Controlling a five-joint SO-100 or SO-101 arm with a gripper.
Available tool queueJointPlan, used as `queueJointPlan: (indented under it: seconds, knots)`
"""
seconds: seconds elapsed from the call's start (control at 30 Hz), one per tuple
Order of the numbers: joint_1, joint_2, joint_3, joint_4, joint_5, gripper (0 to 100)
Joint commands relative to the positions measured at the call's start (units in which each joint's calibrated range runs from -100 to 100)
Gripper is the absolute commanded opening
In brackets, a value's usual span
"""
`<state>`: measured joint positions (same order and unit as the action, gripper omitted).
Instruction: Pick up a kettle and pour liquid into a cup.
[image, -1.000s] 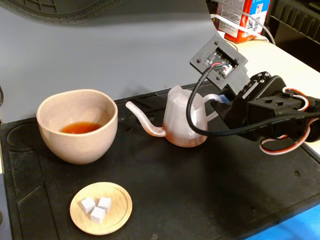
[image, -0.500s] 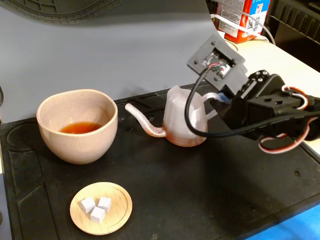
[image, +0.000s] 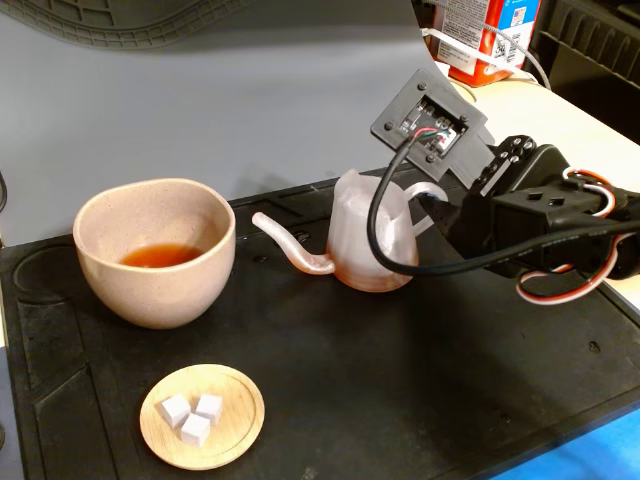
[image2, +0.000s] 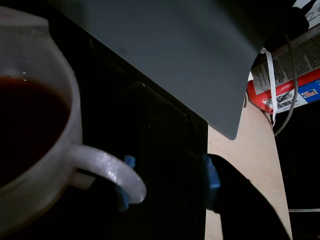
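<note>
Pincer (image2: 167, 182) stands wide open around the kettle (image: 368, 238) handle; only the wrist view shows this. Fixed view shows the cup (image: 155, 250) far left holding liquid (image: 160, 256).

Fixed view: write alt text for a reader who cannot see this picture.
A robot arm's end effector reaches from the right to the handle of a translucent pink kettle on a black mat. Left of it stands a beige cup holding reddish liquid, with a wooden dish of white cubes in front.

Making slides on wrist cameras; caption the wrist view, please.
Open gripper straddling the loop handle of the kettle, dark liquid visible inside.
</note>
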<state>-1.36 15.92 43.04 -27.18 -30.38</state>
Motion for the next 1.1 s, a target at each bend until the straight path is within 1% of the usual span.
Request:
queueJointPlan:
  seconds: [0.0,0.3,0.4,0.47,0.73,0.83,0.93,0.97,1.0,1.03,1.07]
  knots:
    - [-0.12,-0.48,-2.02,-0.45,-0.03,18]
    - [-2.71,-0.48,-0.48,-0.45,-0.08,18]
    - [-2.48,-0.57,0.43,-0.45,-0.13,18]
    - [-2.41,-0.65,1.43,-0.97,-1.60,18]
    - [-2.56,-1.68,4.15,-1.31,-1.81,18]
    - [-1.19,-8.93,10.59,-0.62,-1.81,18]
    - [-1.26,-20.79,21.39,-0.62,-1.81,17]
    - [-1.64,-28.30,27.92,-0.54,-3.81,17]
    - [-4.08,-35.04,33.64,-1.05,-7.11,17]
    - [-4.46,-39.39,37.00,-0.97,-7.11,17]
    - [-3.93,-44.25,40.27,-0.80,-7.11,12]
